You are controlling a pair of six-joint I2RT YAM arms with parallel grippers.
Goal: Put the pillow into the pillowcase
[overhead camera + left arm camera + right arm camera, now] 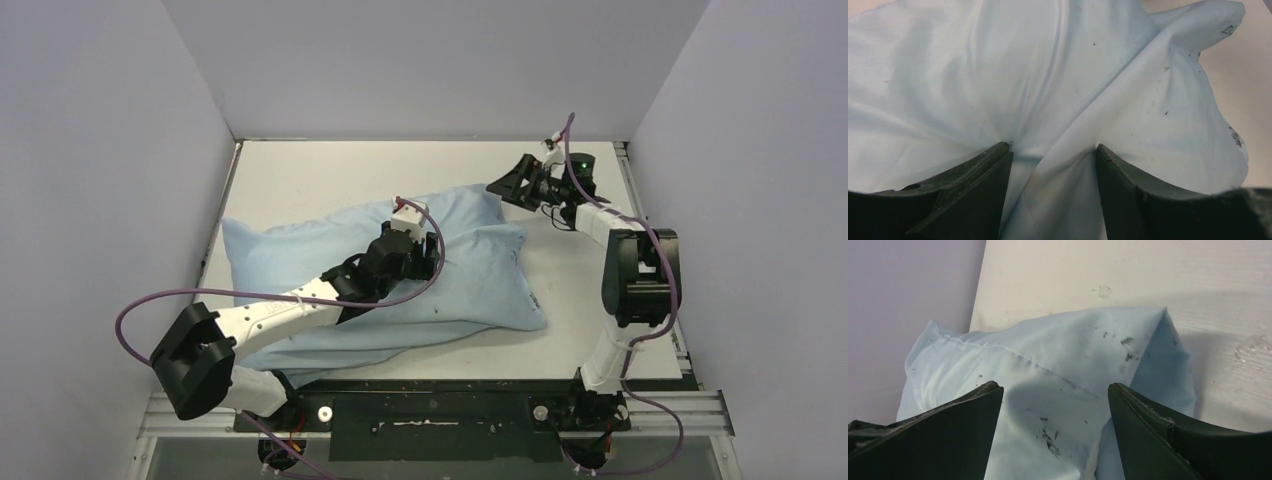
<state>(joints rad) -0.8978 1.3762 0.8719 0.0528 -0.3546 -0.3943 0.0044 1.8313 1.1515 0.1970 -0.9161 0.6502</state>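
Observation:
The light blue pillowcase (480, 285) lies plump and wrinkled across the middle of the table, with small dark specks on it (1063, 355). The pillow does not show in any view. My left gripper (418, 250) is holding up the middle of the pillowcase (998, 75). Its jaws (1053, 150) stand apart with a raised fold of blue fabric between them, and creases radiate from both fingertips. My right gripper (497, 186) hovers just beyond the pillowcase's far right corner. Its jaws (1053, 387) are open and hold nothing, with the corner below them.
The white table (330, 170) shows bare beyond the pillowcase, at the back and on the right. Grey walls close in on the left, back and right. A black rail (430, 410) with both arm bases runs along the near edge.

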